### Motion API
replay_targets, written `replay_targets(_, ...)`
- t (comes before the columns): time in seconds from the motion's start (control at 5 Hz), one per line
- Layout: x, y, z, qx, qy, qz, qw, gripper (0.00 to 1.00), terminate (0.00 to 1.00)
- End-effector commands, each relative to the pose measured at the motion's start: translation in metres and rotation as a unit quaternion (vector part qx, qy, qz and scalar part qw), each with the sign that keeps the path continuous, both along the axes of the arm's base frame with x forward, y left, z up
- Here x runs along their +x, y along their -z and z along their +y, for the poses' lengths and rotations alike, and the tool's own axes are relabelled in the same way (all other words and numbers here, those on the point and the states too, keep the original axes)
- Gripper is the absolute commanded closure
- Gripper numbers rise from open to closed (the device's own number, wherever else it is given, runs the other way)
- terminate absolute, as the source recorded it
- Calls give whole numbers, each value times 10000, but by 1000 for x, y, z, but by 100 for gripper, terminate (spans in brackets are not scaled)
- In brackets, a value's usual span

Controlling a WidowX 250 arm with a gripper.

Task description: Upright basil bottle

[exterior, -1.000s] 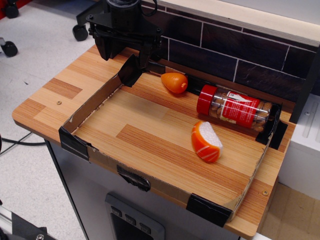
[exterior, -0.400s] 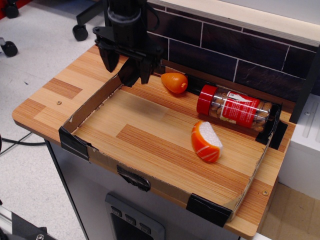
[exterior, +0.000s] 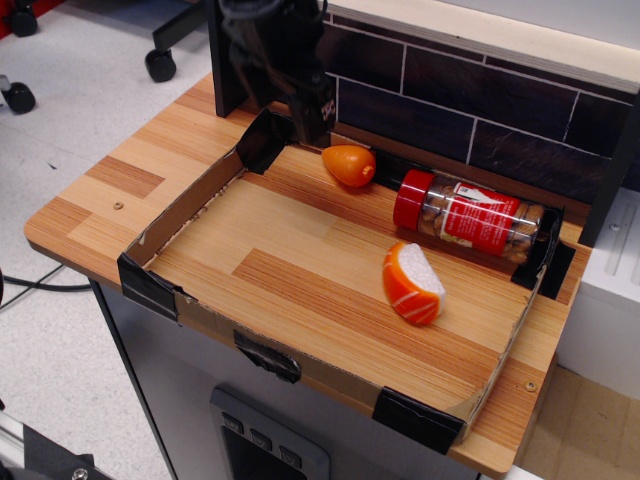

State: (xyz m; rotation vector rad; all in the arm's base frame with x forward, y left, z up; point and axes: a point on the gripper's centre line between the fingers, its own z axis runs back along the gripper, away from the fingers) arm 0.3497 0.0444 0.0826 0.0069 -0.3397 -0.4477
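Lying on its side along the back edge of the bench, the basil bottle [exterior: 472, 218] is the only bottle here, tucked toward the back right corner inside a low cardboard tray [exterior: 190, 205] taped at its corners with black tape. Its red screw cap points left, toward the middle of the back edge, and its base reaches the tray's right wall. The body is clear plastic with a red-and-white label wrapped round it, and brownish contents show through near the cap and at the far end.

There are two toy foods. One small orange egg-shaped toy [exterior: 349, 164] sits near the back edge, just left of the bottle's cap and apart from it. One orange-and-white salmon sushi toy [exterior: 412, 283] rests in front of the bottle, nearer the middle of the tray, not touching it.

One gripper [exterior: 275, 95] hangs above the back left corner of the tray, well apart from the bottle. It is dark and partly cut off by the top of the view; its fingers are spread.
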Motion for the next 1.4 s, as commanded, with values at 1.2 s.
replay_targets(1.2, 5, 26, -71, 1165, 5981, 572, 7908, 0, 0)
